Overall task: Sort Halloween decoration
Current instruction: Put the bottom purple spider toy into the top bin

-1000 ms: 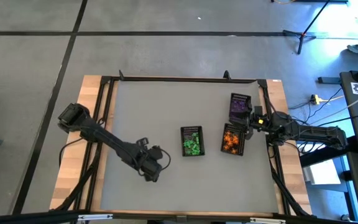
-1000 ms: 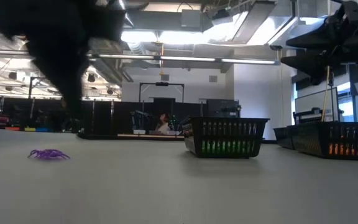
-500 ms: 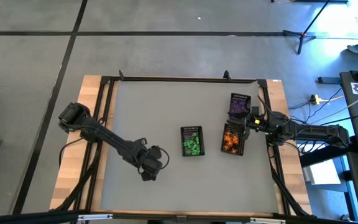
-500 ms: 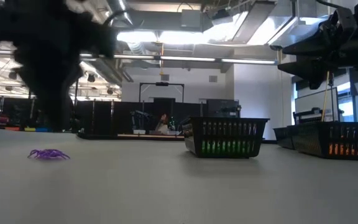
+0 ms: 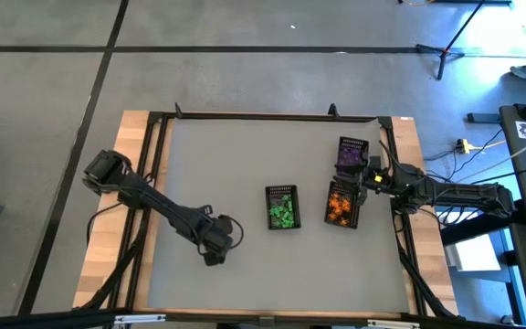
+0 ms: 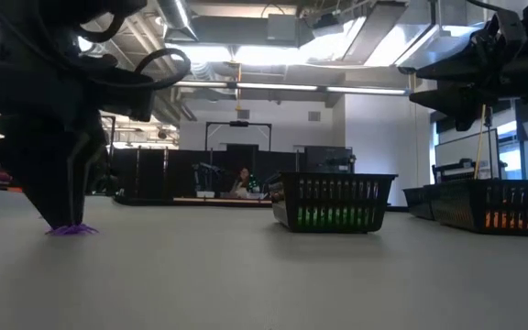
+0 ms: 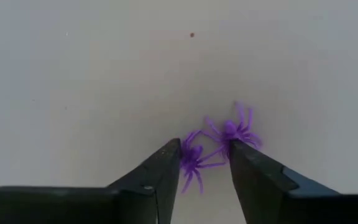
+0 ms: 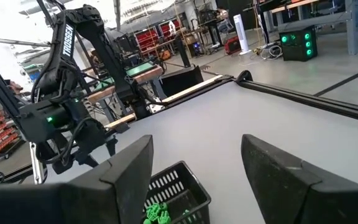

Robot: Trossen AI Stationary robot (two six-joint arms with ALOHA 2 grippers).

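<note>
Purple spiders [image 7: 219, 146], two touching, lie at the table's seven o'clock; the left gripper [image 7: 205, 167] has dropped onto them, jaws newly parted astride one. Right gripper [image 8: 194, 163] waits open at three o'clock.

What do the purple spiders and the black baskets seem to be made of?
The purple spiders look like soft moulded plastic, slightly translucent: thin, curved legs in one uniform colour. Two lie by the left tool, which is open around one of them. The black baskets look like rigid plastic or coated wire mesh; slotted walls let the green contents show through. Which of the two is unclear.
</note>
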